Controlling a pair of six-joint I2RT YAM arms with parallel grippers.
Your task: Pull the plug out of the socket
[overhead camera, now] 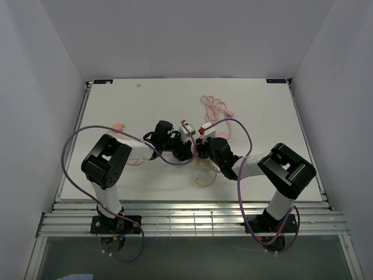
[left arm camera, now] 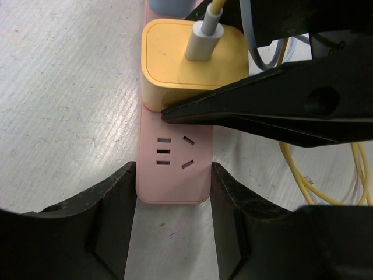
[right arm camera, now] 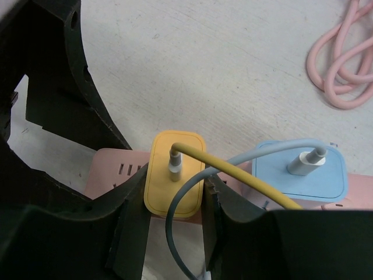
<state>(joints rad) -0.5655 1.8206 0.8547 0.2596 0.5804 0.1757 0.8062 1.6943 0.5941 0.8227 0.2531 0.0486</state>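
Socket, a pink power strip, lies flat near the middle of the bench; left claw straddles its free end, fingers pressed against both long sides, gripping it; right claw is clenched on the yellow plug, which sits seated in the strip beside a blue plug; yellow cable rises from its top; coiled pink cord lies well apart.
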